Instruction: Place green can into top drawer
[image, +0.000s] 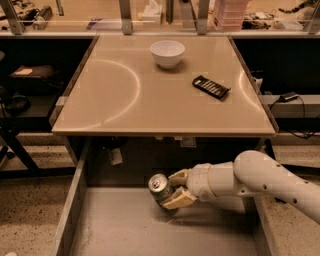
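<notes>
The tan two-finger gripper (172, 189) is releasing the small green-patterned aluminium can (159, 186), print unreadable, near the back of the wide grey drawer (120, 227); bare floor in front.

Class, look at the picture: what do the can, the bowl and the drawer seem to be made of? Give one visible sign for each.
The can looks like thin metal: its silvery top glints. The bowl is probably glazed ceramic or plastic: smooth, glossy white. The drawer may be painted metal or laminate: flat, matte grey. The gripper is releasing the can inside the drawer.
</notes>
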